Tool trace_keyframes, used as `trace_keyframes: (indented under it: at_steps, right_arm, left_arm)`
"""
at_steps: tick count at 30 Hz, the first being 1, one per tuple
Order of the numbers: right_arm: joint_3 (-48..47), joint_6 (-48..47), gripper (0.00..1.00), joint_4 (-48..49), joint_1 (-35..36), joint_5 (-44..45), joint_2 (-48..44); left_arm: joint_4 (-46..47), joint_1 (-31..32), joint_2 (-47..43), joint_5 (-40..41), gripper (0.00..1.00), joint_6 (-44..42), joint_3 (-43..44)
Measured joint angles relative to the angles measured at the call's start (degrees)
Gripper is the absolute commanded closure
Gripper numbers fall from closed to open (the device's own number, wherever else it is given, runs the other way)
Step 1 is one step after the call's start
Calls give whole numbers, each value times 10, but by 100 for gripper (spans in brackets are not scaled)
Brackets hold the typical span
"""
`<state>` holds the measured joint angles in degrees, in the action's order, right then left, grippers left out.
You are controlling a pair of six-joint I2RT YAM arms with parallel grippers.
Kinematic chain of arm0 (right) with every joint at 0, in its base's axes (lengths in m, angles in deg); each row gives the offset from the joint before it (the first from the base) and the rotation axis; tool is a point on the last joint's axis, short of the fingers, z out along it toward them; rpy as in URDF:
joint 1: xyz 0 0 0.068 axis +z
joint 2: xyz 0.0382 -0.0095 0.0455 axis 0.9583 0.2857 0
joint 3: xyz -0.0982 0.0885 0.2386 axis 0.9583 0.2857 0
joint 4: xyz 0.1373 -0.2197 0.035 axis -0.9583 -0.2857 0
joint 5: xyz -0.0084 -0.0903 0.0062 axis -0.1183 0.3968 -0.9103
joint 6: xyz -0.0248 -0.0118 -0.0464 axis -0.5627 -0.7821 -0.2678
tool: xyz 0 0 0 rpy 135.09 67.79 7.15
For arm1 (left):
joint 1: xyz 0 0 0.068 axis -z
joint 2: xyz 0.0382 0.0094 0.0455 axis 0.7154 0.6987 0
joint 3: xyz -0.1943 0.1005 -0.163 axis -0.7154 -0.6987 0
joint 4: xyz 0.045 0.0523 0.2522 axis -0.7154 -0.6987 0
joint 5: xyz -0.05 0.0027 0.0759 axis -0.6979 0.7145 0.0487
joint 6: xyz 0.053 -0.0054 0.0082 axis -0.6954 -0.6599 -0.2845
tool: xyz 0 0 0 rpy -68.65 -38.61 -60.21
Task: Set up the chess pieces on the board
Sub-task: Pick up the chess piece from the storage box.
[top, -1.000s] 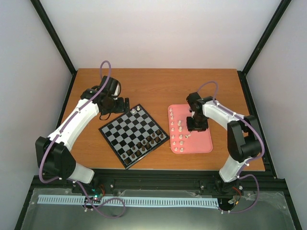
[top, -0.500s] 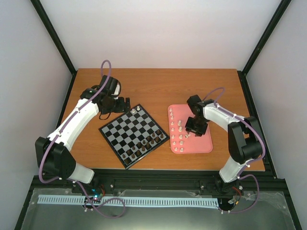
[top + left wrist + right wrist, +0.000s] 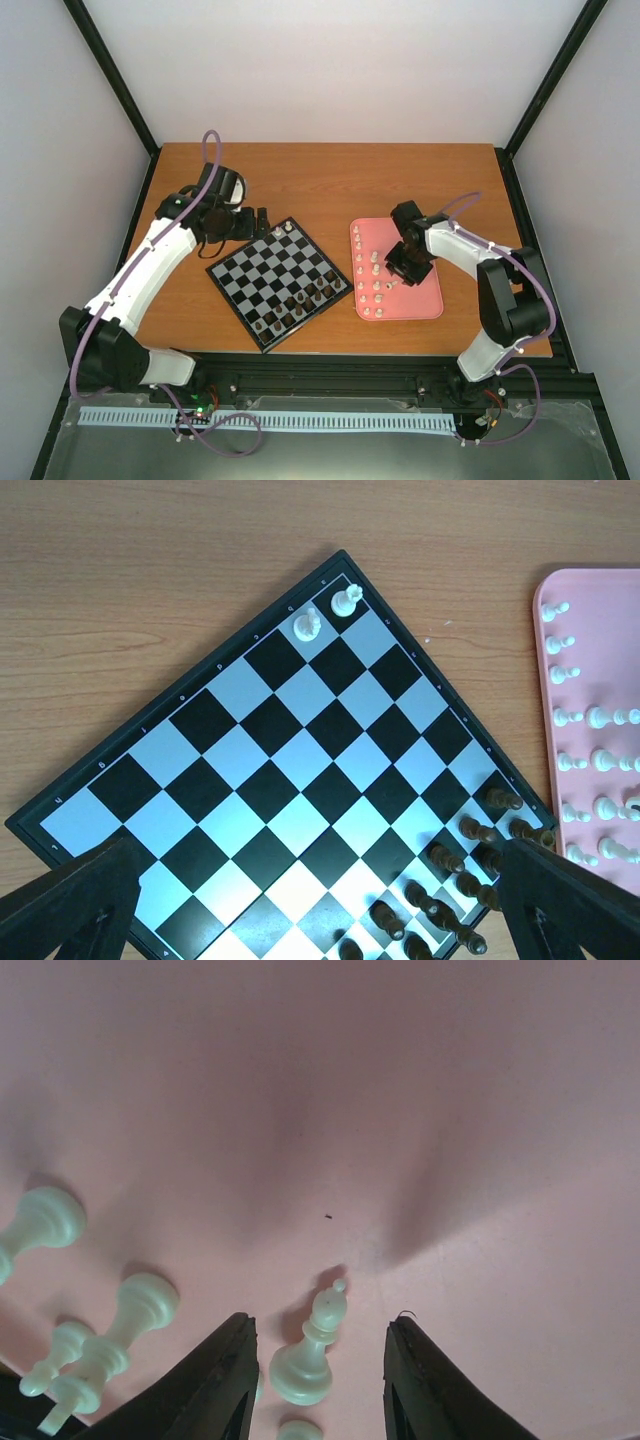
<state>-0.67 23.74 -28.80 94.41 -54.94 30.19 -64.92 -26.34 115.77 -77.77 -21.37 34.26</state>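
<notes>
While the right gripper [image 3: 318,1332] narrows, compare against the view from one second earlier: it now sits lower over the pink tray [image 3: 425,300], and the left arm [image 3: 150,260] has swung its elbow outward to the left. Note the chess pieces [image 3: 375,265]: small cream-white figures, most standing in rows on the tray's left part. Two stand on far-corner squares of the board [image 3: 200,780], which lies diamond-wise on the desk [image 3: 330,180], left of the tray. Dark brown pieces [image 3: 470,830] crowd the board's near right edge. Observe the right gripper pointing down at the tray, jaws apart, bracketing one cream piece [image 3: 305,1360] lying on its side with a gap on each side. The left gripper [image 3: 258,222] hovers beyond the board's far left edge, jaws fully apart, holding nothing.
</notes>
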Motion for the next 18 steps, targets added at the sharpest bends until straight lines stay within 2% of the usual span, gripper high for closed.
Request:
trace_keyframes:
  at_steps: [8,15,18]
  right_arm:
    - [14,16,66,20,0,-17,19]
    - [14,16,77,24,0,-19,36]
    - [14,16,78,28,0,-23,38]
  left_arm:
    - [0,0,-11,0,0,0,-6]
    - [0,0,-11,0,0,0,-14]
    - [0,0,-11,0,0,-1,-14]
